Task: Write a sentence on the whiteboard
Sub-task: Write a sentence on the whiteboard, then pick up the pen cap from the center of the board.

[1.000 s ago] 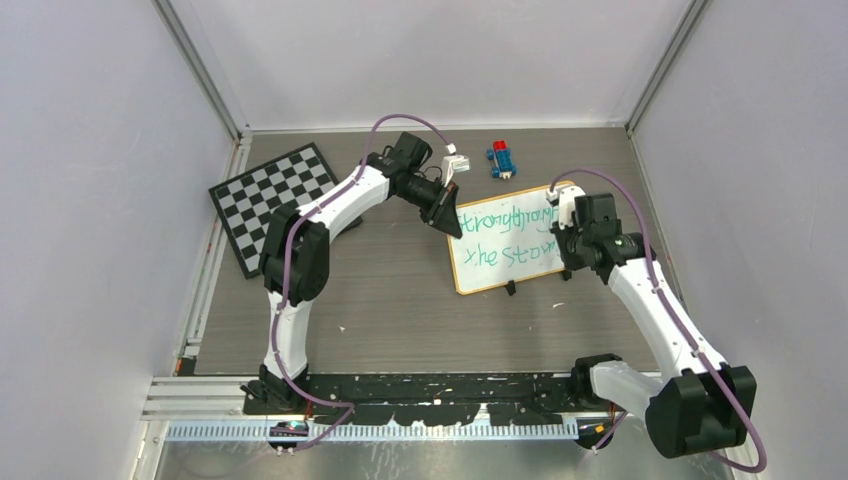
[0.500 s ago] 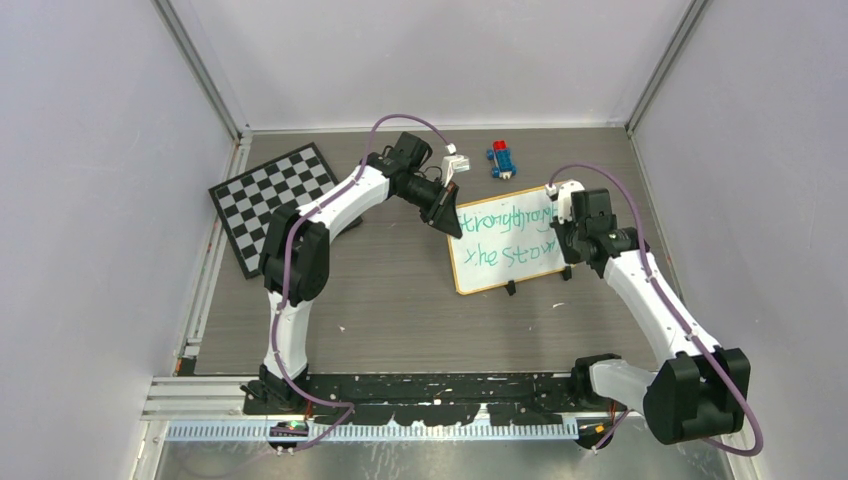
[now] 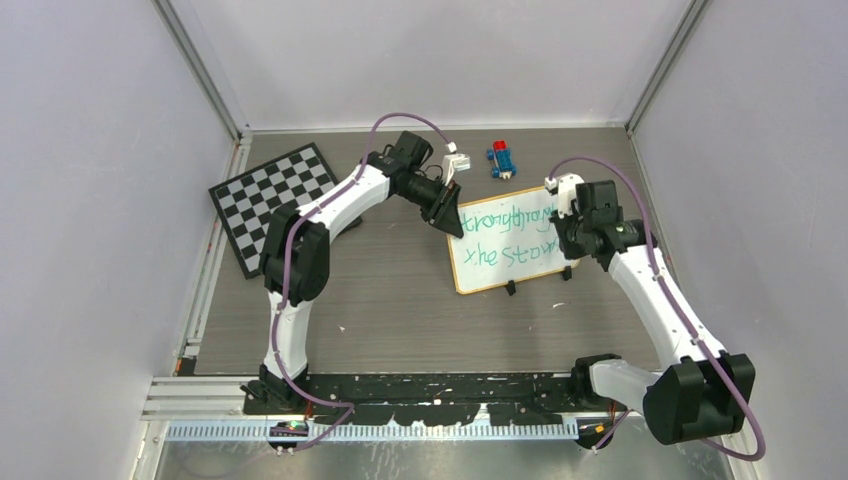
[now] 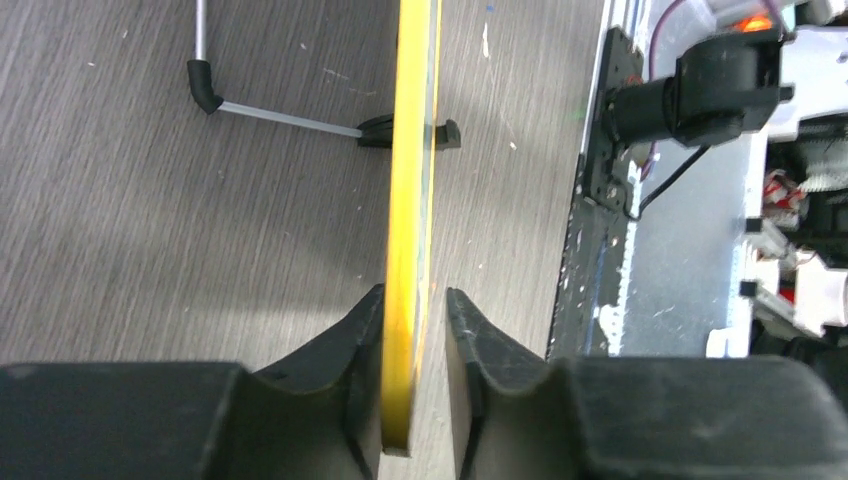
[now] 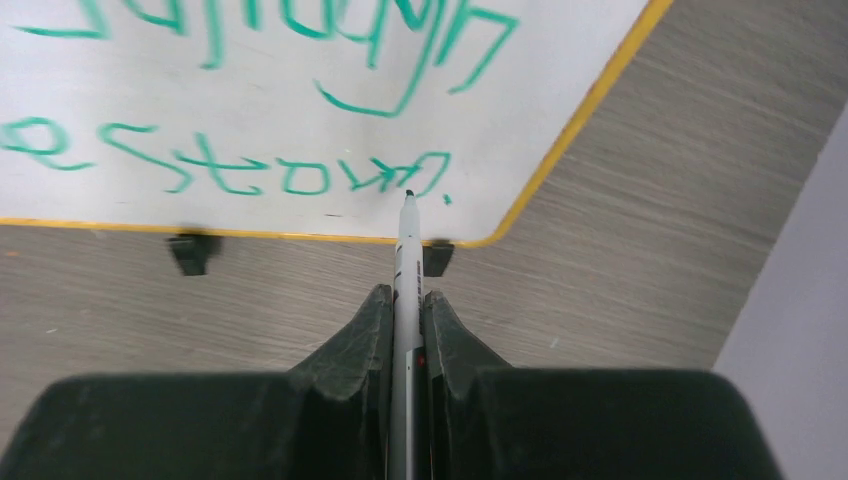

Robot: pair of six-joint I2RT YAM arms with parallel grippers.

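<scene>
My left gripper (image 4: 413,292) straddles the short end of the whiteboard (image 4: 410,150). One finger lies against its back. The other stands just off the white face with a sliver of table (image 4: 150,230) showing between, so I judge the jaws parted, not clamping. My right gripper (image 5: 406,292) is pressed together on a white marker (image 5: 405,250), which runs straight out ahead of the fingers. Its tip sits just past the last word of the sentence (image 5: 215,172), beside a small dot. Whether the tip touches the board I cannot tell.

The board is thin and stiff with a slick face, and I judge it light. It stands on its long lower edge on two black clips (image 5: 190,250), with a wire leg (image 4: 285,118) behind it, left of my left fingers. I expect it to skid or tip backwards under pen pressure. The place to hold is the wooden frame at the end, pads flat on front and back and clear of the ink, which would smear.

Its long axis runs straight away from my left jaws toward my right gripper at the far end. The written face looks toward my right wrist. Both green lines read along that axis, the second just above the lower edge ahead of the marker.
</scene>
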